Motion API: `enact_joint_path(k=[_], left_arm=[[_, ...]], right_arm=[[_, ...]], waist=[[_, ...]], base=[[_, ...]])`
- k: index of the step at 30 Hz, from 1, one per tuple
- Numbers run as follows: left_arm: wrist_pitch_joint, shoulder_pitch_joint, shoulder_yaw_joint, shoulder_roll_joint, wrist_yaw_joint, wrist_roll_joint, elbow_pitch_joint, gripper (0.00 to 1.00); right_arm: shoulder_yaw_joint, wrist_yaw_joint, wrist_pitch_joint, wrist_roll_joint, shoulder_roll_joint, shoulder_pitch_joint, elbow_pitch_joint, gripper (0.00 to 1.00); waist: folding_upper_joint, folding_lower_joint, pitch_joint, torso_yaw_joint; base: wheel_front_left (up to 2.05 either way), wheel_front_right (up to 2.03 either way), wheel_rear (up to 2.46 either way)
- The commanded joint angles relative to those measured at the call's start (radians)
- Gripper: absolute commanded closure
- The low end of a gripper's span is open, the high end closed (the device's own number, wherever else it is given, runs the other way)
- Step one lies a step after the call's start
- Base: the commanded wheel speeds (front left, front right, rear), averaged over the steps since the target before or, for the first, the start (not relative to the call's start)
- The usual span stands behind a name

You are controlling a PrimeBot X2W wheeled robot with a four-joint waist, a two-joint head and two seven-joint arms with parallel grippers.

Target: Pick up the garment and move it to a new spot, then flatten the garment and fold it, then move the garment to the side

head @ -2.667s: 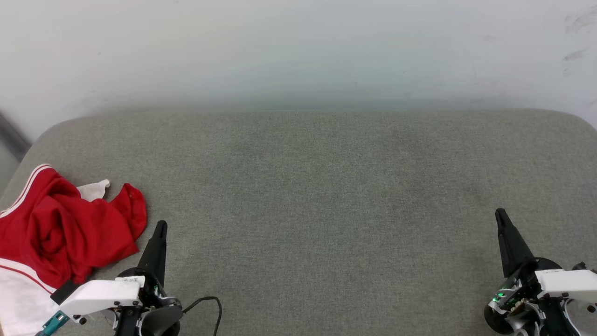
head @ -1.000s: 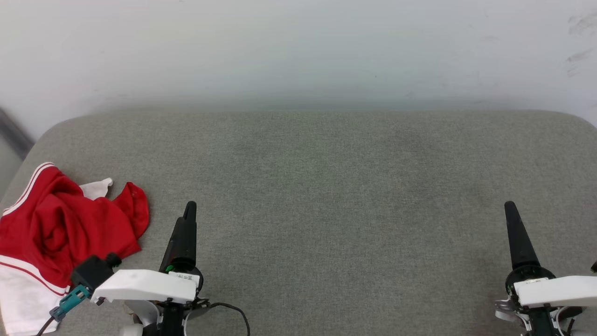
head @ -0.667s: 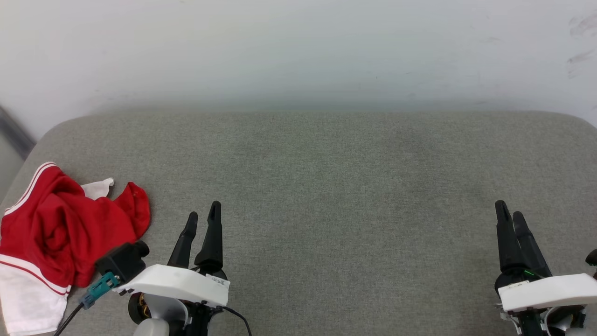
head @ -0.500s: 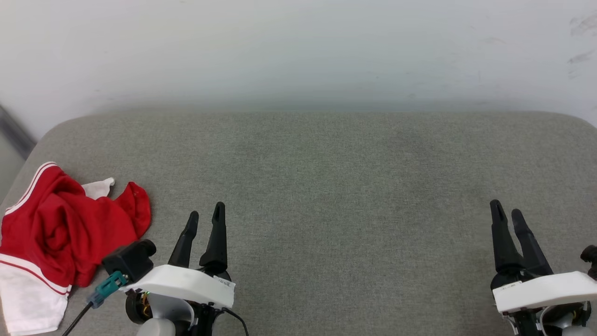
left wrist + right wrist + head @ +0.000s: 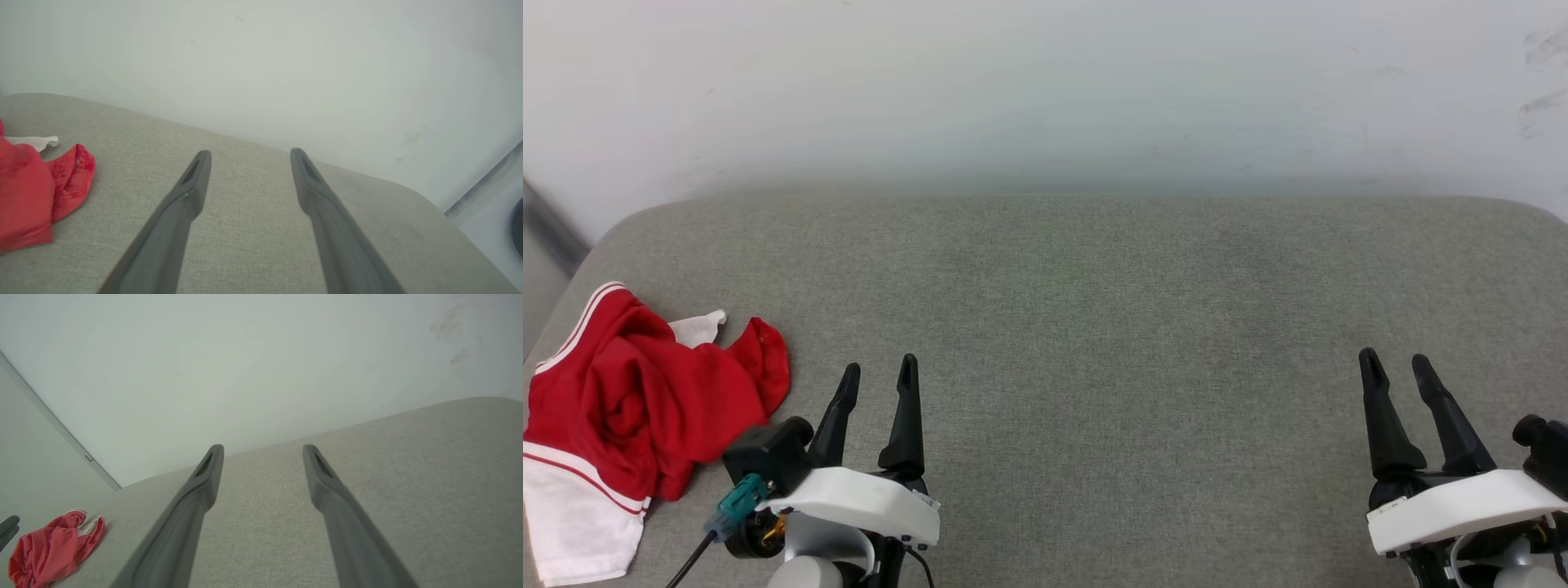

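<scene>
The grey upholstered surface (image 5: 1094, 327) spreads wide in front of a pale wall (image 5: 1045, 82). The garment (image 5: 645, 400) lies crumpled at the surface's left edge, a red heap with striped trim at its far end and a white sleeve at its near end, so its long axis runs roughly near to far. It sits just to the left of the left gripper (image 5: 878, 365), whose fingers (image 5: 900, 408) point toward the far wall rather than at the cloth. The nearest red fold is close to that gripper but apart from it. The right gripper (image 5: 1394, 358) hovers well apart at the right side, so the left arm looks like the one to reach, swinging leftward. Both grippers have their jaws spread and hold nothing.
</scene>
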Motion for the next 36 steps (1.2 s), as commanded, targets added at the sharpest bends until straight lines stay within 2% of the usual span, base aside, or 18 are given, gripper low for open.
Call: enact_joint_path(k=[1,13,25,36], left_arm=[[-0.007,-0.017,-0.004,0.008,0.003,0.019,-0.010,0.00],[-0.038,-0.013,-0.036,0.027,0.040,0.163,0.002,0.00],[-0.063,-0.009,-0.054,0.036,0.070,0.252,0.030,0.00],[-0.083,-0.012,-0.059,0.029,0.081,0.316,0.054,0.00]], right_arm=[[0.000,0.000,0.000,-0.022,-0.007,0.000,-0.014,0.00],[-0.036,0.000,0.012,-0.214,0.015,0.014,-0.051,0.00],[-0.046,0.000,0.015,-0.331,0.024,0.031,-0.071,0.00],[-0.055,0.000,0.014,-0.395,0.027,0.040,-0.082,0.00]], waist=[[-0.0001,0.0000,0.000,0.000],[-0.0001,0.0000,-0.005,0.001],[-0.0001,0.0000,-0.008,0.004],[-0.0001,0.0000,-0.012,0.009]], base=[[0.00,0.00,0.00],[0.00,0.00,0.00],[0.00,0.00,0.00],[0.00,0.00,0.00]])
